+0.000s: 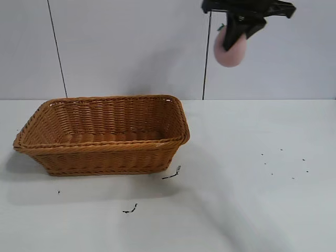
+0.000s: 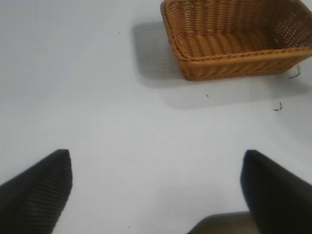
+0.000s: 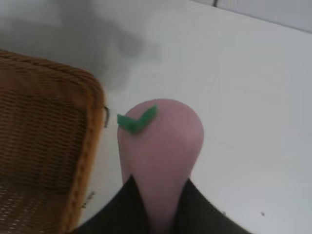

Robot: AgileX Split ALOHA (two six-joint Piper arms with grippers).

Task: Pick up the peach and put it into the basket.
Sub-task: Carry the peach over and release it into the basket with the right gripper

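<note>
My right gripper (image 1: 237,32) is shut on the pale pink peach (image 1: 231,50) and holds it high above the table, to the right of the basket. In the right wrist view the peach (image 3: 161,146) shows a small green leaf and sits squeezed between the black fingers (image 3: 122,209). The orange-brown wicker basket (image 1: 105,134) stands empty on the white table at the left; its rim shows beside the peach in the right wrist view (image 3: 92,146). My left gripper (image 2: 156,168) is open and empty over bare table, away from the basket (image 2: 234,44).
Small dark scraps lie on the table in front of the basket (image 1: 130,210) and by its corner (image 1: 173,173). Tiny dark specks dot the table at the right (image 1: 286,163). A grey wall with two thin dark cables (image 1: 58,47) stands behind.
</note>
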